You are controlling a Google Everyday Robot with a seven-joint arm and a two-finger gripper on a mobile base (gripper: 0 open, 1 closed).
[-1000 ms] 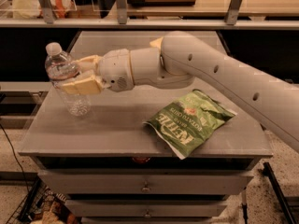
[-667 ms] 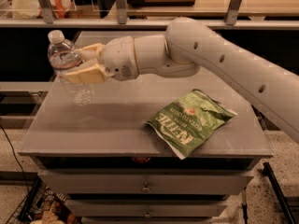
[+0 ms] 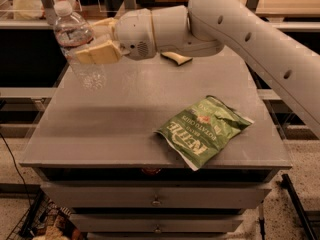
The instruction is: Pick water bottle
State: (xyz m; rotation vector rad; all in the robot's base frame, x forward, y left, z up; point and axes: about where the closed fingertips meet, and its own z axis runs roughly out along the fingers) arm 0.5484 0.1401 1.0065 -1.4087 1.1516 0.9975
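Your claw sits at 10 o'clock in the view, clenched around the water bottle. One cream, flat-padded finger crosses the bottle's front and the other shows behind it. The bottle is clear ribbed plastic with a white screw cap and a pale label carrying a red band. It is held tilted, cap toward 11 o'clock and base toward 5 o'clock. The base appears to hang just clear of the far-left corner of the surface.

From the claw, a rounded white wrist housing leads into your arm. This is a thick, smooth, off-white tube with small round holes along its side. It reaches in from the 3 o'clock edge and slants up and leftward to a bend above the back of the surface.

The surface is a flat grey top with a dull, brushed look, set over a stack of drawers. A crinkled green chip bag lies flat at 4 o'clock, well apart from the bottle, one corner reaching the front edge. A small cream wedge rests at 12 o'clock, just under the arm.
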